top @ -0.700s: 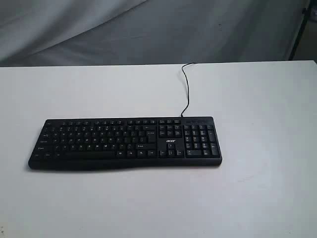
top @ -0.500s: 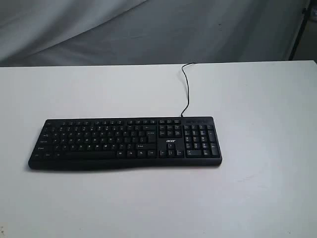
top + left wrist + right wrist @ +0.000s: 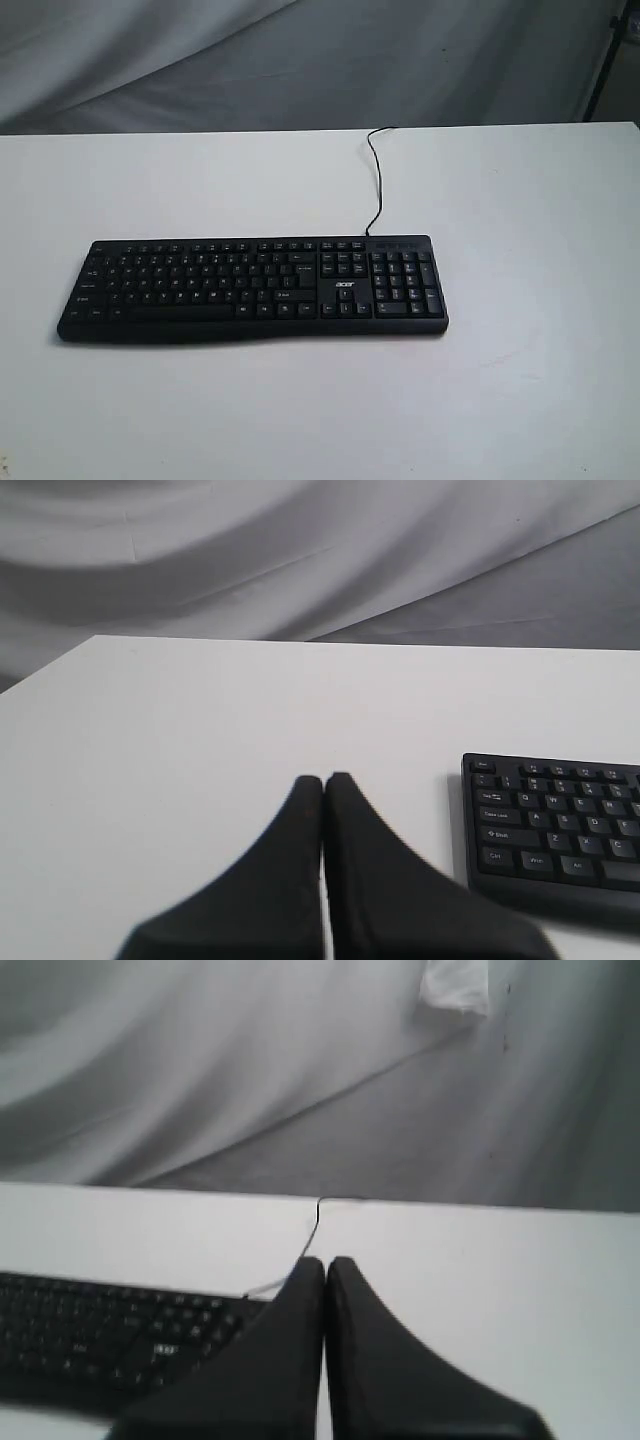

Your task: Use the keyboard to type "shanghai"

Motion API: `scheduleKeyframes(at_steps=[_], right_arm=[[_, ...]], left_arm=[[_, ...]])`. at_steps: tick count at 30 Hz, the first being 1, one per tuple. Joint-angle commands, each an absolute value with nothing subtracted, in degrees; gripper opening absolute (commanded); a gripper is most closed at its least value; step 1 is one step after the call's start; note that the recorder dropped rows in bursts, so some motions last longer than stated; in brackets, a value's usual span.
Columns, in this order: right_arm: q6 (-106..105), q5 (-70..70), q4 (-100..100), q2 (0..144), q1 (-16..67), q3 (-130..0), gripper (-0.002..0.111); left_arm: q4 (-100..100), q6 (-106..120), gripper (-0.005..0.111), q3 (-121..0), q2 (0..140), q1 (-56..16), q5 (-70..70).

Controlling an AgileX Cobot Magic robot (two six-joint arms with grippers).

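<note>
White key legends on the long flat black keyboard (image 3: 250, 288) are too small to read in the exterior view. Both wrist views cut it off; in the right one it is blurred, one end hidden behind the black fingers (image 3: 385, 1360) of the right gripper (image 3: 325, 1263).

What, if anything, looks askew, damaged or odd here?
Nothing stands out. The keyboard lies flat on the table, its cable running to the far edge; the left gripper and right gripper are shut, off the keys.
</note>
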State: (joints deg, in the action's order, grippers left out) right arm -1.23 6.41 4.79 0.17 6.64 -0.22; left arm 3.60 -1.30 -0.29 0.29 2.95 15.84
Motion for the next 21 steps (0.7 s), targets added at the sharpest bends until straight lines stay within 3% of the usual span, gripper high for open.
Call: scheduleKeyframes(at_steps=[1, 21], right_arm=[[-1.2, -3.9, 5.1, 0.0, 6.3, 0.0, 0.0], [4.8, -15.2, 19.9, 0.0, 6.3, 0.0, 0.0]], left_arm=[[3.6, -1.4, 0.001, 0.0, 0.0, 3.1, 15.2], [3.6, -1.4, 0.001, 0.0, 0.0, 3.1, 15.2]])
